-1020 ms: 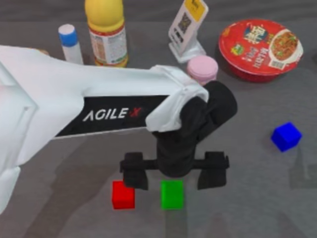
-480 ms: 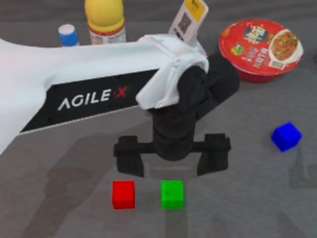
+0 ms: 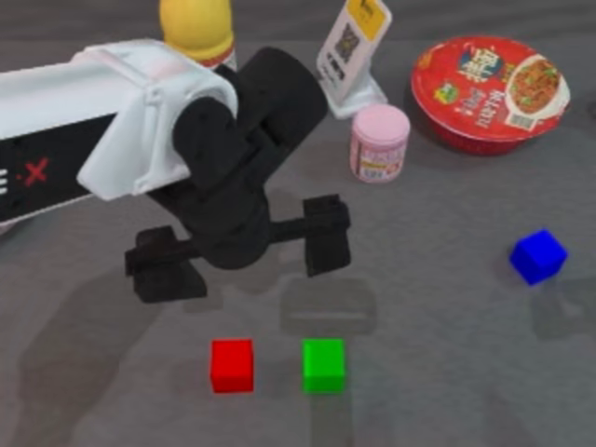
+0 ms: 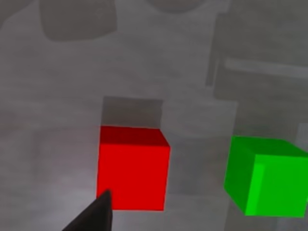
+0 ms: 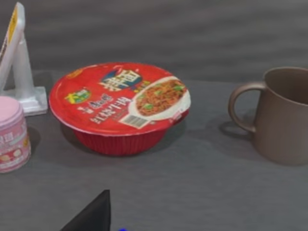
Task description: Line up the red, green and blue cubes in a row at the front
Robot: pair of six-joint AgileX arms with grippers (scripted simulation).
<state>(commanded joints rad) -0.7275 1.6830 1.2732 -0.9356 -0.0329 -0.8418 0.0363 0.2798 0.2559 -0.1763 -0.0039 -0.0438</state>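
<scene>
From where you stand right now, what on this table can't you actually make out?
- Yellow bottle: top view, its lower part is covered by my left arm, its cap cut by the edge.
- Brown mug: right wrist view, the edge cuts off one side.
- Right gripper: only a dark fingertip shows at the right wrist view's edge.
- Bowl's label print: too small to read.

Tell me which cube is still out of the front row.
The blue cube. It sits alone toward the table's right side, farther back, while the red cube and green cube stand side by side at the front.
</scene>
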